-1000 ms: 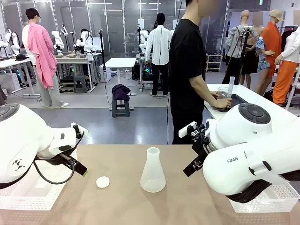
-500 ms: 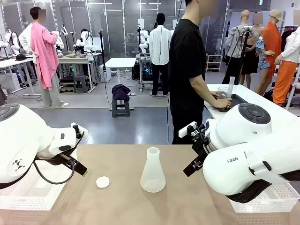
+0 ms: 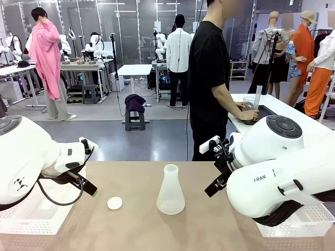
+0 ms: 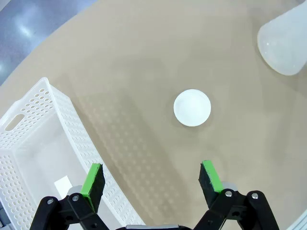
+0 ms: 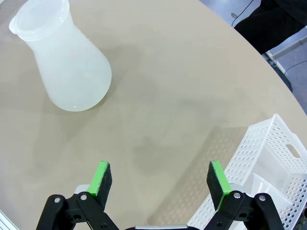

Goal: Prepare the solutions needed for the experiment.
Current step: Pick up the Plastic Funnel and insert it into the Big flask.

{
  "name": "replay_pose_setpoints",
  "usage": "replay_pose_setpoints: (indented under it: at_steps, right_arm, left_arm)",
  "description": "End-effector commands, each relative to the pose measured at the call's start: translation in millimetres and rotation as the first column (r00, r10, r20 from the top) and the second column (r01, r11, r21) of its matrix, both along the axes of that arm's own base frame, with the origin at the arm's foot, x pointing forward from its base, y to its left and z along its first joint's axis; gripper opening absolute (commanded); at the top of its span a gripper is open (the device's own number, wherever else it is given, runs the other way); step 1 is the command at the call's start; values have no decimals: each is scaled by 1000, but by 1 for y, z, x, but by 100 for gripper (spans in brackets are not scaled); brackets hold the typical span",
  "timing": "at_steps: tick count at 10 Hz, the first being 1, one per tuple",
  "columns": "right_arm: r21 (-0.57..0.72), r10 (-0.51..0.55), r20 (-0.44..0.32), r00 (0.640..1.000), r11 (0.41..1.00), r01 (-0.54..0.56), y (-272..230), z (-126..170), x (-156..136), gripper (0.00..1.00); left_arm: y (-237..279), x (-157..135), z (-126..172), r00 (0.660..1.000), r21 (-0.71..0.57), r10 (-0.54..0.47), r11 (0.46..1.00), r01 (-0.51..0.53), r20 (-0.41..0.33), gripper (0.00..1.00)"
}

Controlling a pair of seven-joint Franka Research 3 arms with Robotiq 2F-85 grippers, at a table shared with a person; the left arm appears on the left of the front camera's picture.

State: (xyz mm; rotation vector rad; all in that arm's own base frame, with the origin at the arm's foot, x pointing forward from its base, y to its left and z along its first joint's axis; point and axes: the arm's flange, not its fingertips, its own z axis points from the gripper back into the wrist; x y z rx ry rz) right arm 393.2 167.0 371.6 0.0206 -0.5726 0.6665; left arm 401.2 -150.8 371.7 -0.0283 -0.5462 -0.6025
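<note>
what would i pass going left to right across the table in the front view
left basket → left gripper → small white cap → flask → right gripper → right basket

White cap (image 3: 114, 203) lying flat on the table (image 3: 141, 230), left of middle. Left basket (image 3: 31, 222) at the near left corner, right basket (image 3: 309, 222) near right. Person in black (image 3: 208, 78) stands beyond the far edge.

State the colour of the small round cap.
The small round cap is white; best in left wrist view.
</note>
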Motion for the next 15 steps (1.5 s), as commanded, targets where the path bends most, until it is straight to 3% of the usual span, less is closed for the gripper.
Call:
replay_pose_setpoints:
  at_steps: [1, 4, 5, 8, 10, 12, 15]
  right_arm:
    - [2, -2, -1, 1000, 1000, 2, 0, 0, 0, 100]
    - [0, 0, 0, 1000, 1000, 0, 0, 0, 0, 100]
    - [-18, -87, -7, 996, 996, 87, 0, 8, -5, 100]
    - [-1, -196, 99, 976, 980, 197, 0, 74, -31, 100]
    - [-18, -171, 189, 967, 984, 178, -1, 114, -43, 100]
    - [-25, -174, 233, 957, 982, 185, 5, 146, -62, 100]
    - [-50, -185, 203, 962, 979, 199, 3, 157, -73, 100]
  left_arm:
    - [0, 0, 0, 1000, 0, 1, 1000, -1, 0, 100]
    - [0, 0, 0, 1000, 0, 0, 1000, 0, 0, 100]
    - [4, -6, 9, 1000, -52, 4, 999, -4, -6, 100]
    - [14, -36, 61, 996, -111, 67, 992, -59, 61, 100]
    - [19, -48, 90, 986, -74, 110, 992, -101, 123, 100]
    - [23, -64, 118, 977, -65, 136, 990, -127, 163, 100]
    - [29, -73, 132, 981, -59, 125, 991, -117, 149, 100]
